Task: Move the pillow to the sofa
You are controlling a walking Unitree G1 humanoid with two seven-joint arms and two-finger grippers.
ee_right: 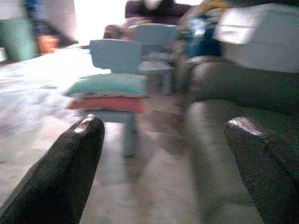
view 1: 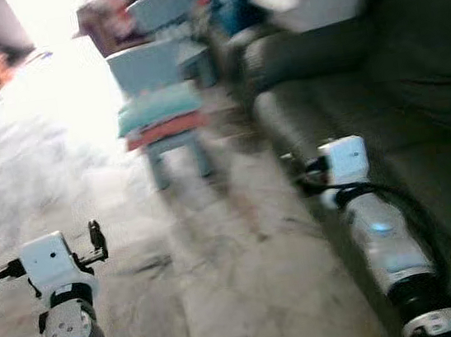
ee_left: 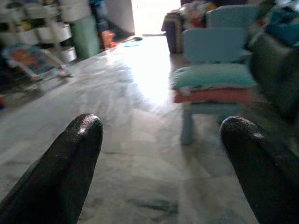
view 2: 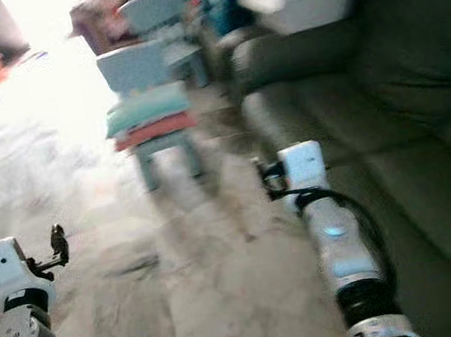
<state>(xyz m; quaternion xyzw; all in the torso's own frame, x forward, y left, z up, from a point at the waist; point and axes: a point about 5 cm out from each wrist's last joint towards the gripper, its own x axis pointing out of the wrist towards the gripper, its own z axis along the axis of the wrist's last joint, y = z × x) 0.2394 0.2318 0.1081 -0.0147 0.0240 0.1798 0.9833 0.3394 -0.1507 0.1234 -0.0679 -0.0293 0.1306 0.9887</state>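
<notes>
pillow [view 1: 158, 107] on chair [view 1: 150, 66], sofa [view 1: 351, 110] beside

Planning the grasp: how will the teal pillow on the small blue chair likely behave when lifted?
The teal pillow looks puffy, so it is probably soft, light, and will sag around a narrow pinch. It lies on a red cushion, which may drag along or slide. The small blue chair looks light and might shift if pushed. Both the left gripper and right gripper are open, away from it.

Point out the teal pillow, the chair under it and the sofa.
Teal pillow [ee_left: 212, 76], left wrist view, middle of its front edge.
Chair [view 1: 145, 66], left eye view, its backrest.
Sofa [view 2: 336, 121], right eye view, bare seat cushion.
</notes>
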